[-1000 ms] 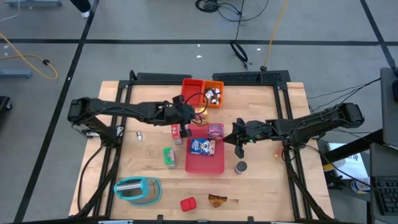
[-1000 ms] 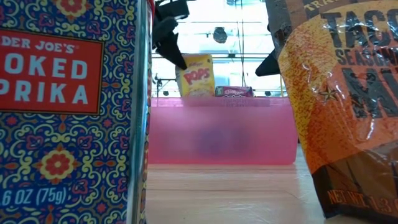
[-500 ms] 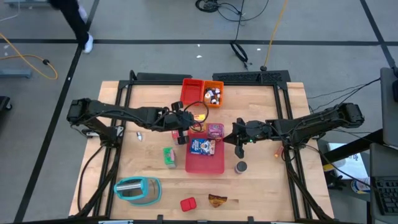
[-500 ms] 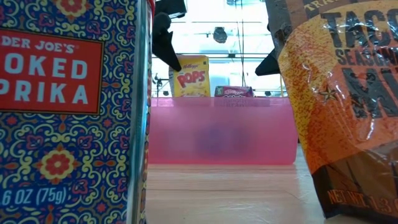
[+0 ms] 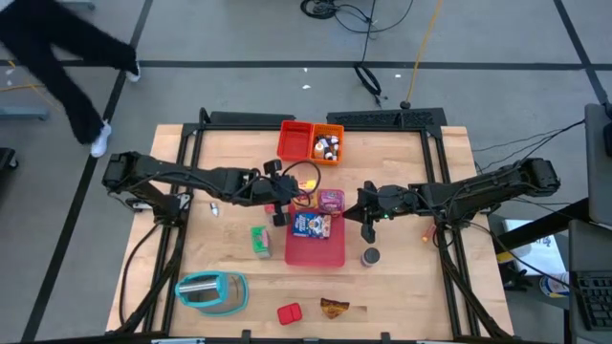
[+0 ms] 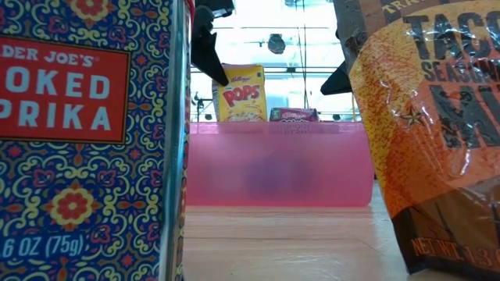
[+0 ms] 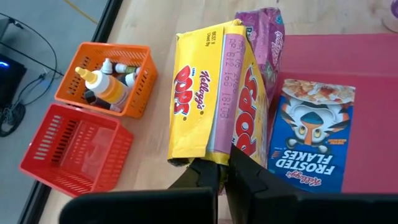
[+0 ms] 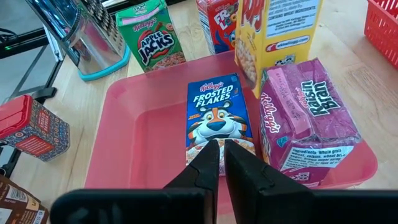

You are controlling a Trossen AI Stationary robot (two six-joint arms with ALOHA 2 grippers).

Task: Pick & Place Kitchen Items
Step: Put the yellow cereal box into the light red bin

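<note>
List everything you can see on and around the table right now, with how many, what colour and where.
Corn Pops box: 1, yellow, held over the tray's left edge.
Frosted Flakes box: 1, blue, in tray.
Raisin Bran box: 1, pink, in tray.
Apple Jacks box: 1, green, left of tray.
Tray: 1, pink-red, centre.
Bins: 2, red and orange, far side.
Paprika tin: 1, near edge.
Left claw: shut on Corn Pops box.
Right claw: shut, above tray.

- Corn Pops box [image 7: 214,99]: yellow, red lettering.
- Frosted Flakes box [image 8: 216,118]: blue, with an orange striped tiger.
- Raisin Bran box [image 8: 308,118]: pink-purple.
- Apple Jacks box [image 8: 151,34]: green.
- Tray [image 8: 134,149]: translucent pink-red.
- Two bins: one red [image 7: 78,155], one orange [image 7: 106,81].
- Paprika tin [image 6: 86,133]: blue, patterned with ornate red-and-yellow flowers, red label.
- Taco seasoning packet [image 6: 430,117]: orange and brown.
</note>
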